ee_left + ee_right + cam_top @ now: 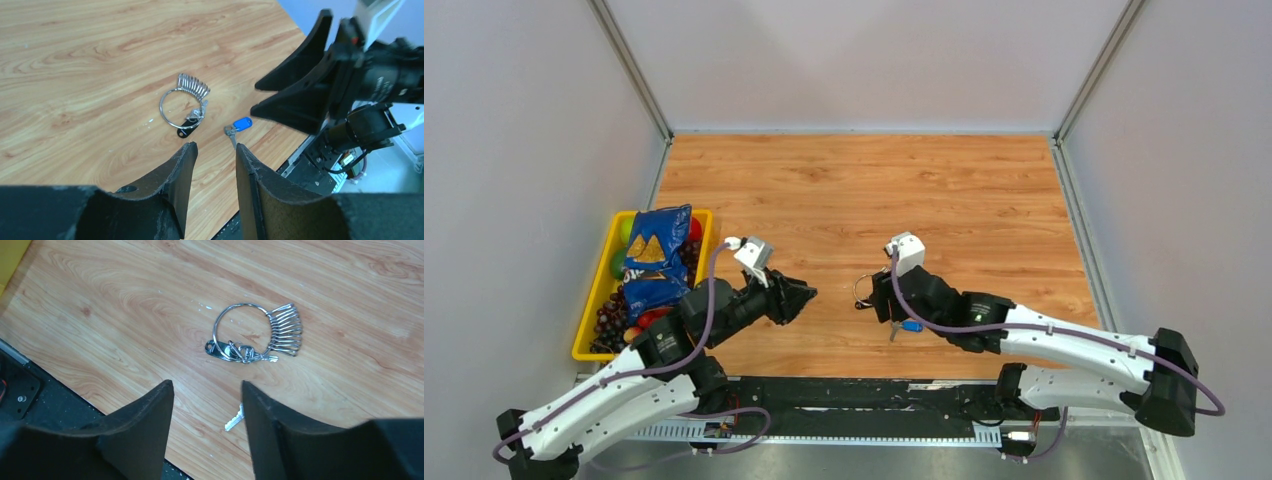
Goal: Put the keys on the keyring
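The silver keyring lies flat, black-headed key at its edge, blue-headed key loose just beside.

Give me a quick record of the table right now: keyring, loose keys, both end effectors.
keyring: flat on table, silver hooks threaded on it
blue-headed key: loose, apart from ring
black-headed key: at ring's edge, seemingly attached
left end effector: open, empty
right end effector: open, empty, above blue-headed key
yellow bin: far left, holds chip bag
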{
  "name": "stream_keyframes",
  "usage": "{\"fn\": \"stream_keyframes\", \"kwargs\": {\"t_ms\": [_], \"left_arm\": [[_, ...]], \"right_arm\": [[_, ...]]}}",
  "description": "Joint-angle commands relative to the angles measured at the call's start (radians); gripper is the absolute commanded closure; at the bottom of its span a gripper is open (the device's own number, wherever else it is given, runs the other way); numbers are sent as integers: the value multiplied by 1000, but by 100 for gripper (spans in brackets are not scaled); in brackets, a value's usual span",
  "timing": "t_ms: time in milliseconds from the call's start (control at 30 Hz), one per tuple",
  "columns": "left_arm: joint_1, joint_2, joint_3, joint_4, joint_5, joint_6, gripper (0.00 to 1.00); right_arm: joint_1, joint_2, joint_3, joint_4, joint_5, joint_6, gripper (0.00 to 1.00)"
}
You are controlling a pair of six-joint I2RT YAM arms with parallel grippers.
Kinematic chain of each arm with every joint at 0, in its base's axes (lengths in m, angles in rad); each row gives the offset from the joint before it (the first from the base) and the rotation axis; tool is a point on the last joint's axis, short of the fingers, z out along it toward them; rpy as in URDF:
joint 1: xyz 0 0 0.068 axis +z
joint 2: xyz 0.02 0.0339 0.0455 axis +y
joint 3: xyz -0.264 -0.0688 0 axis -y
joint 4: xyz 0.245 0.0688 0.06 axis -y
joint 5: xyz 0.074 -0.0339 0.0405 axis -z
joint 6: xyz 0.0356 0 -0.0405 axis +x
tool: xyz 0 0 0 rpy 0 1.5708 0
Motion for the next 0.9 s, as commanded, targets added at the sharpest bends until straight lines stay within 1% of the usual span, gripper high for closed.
{"fn": "stream_keyframes", "kwargs": {"t_ms": [0, 33, 100, 133, 233, 267, 300, 333, 467, 567, 700, 867], "left_arm": [[2, 97, -25, 122, 32, -23, 55], [3, 114, -27, 149, 37, -33, 55], [2, 163, -36, 195, 43, -46, 56], [2, 201, -45, 213, 45, -51, 58], [2, 287, -58, 310, 73, -79, 63], [2, 339, -60, 336, 78, -92, 67], [2, 391, -61, 377, 90, -98, 69], [2, 416, -61, 423, 95, -109, 72], [3, 574, -53, 534, 108, -126, 77], [7, 712, -20, 586, 117, -131, 83], [19, 857, 4, 669, 170, -153, 88], [46, 1017, 56, 720, 210, -161, 90]], "right_arm": [[-58, -95, -30, -53, -73, 43, 53], [-67, -109, -30, -65, -76, 47, 63], [-84, -130, -32, -87, -79, 51, 94], [-91, -138, -33, -98, -79, 56, 100], [-107, -163, -43, -109, -80, 62, 100], [-111, -172, -47, -111, -80, 63, 100], [-115, -182, -51, -112, -80, 63, 100], [-120, -192, -56, -112, -85, 64, 100], [-128, -234, -73, -117, -95, 62, 100], [-132, -254, -86, -128, -88, 69, 100], [-147, -266, -106, -140, -87, 70, 100], [-155, -281, -126, -140, -108, 74, 100]]}}
